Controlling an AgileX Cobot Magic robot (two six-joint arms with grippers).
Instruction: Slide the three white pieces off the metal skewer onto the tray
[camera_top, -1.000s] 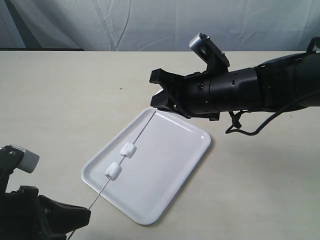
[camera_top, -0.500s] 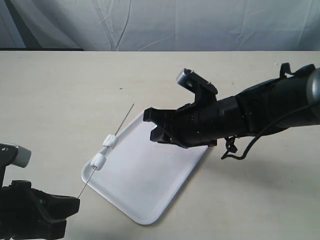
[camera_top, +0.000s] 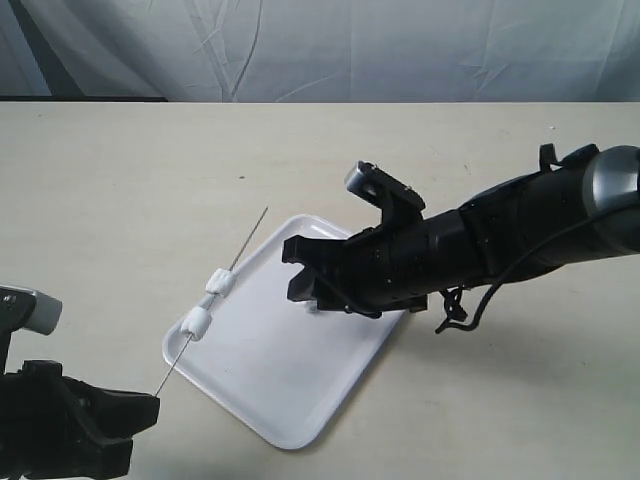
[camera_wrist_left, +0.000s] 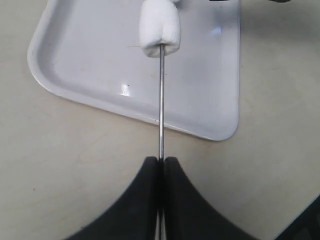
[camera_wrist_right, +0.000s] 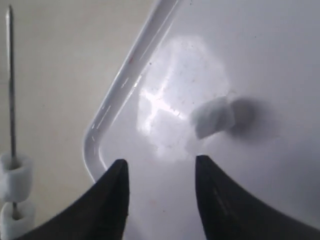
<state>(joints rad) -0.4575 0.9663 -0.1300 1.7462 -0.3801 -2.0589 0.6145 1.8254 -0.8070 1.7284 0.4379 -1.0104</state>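
Observation:
The thin metal skewer (camera_top: 235, 262) slants over the left edge of the white tray (camera_top: 300, 390), with my left gripper (camera_top: 150, 408) shut on its lower end. Two white pieces (camera_top: 219, 283) (camera_top: 198, 322) sit threaded on it. In the left wrist view the rod (camera_wrist_left: 161, 100) runs from the closed jaws (camera_wrist_left: 161, 160) up to the nearer piece (camera_wrist_left: 159, 27). My right gripper (camera_top: 300, 278) hovers low over the tray's far half, open and empty (camera_wrist_right: 161, 167). One loose white piece (camera_wrist_right: 212, 119) lies on the tray just beyond its fingertips.
The tray rests on a beige tabletop (camera_top: 120, 180) with a pale cloth backdrop (camera_top: 320, 50) behind. The right arm's black forearm (camera_top: 500, 240) stretches across the tray's right corner, and a loose cable (camera_top: 470, 300) hangs under it.
The skewer swung left away from the right gripper. The right gripper dropped over the tray and opened, leaving one white piece lying on the tray.

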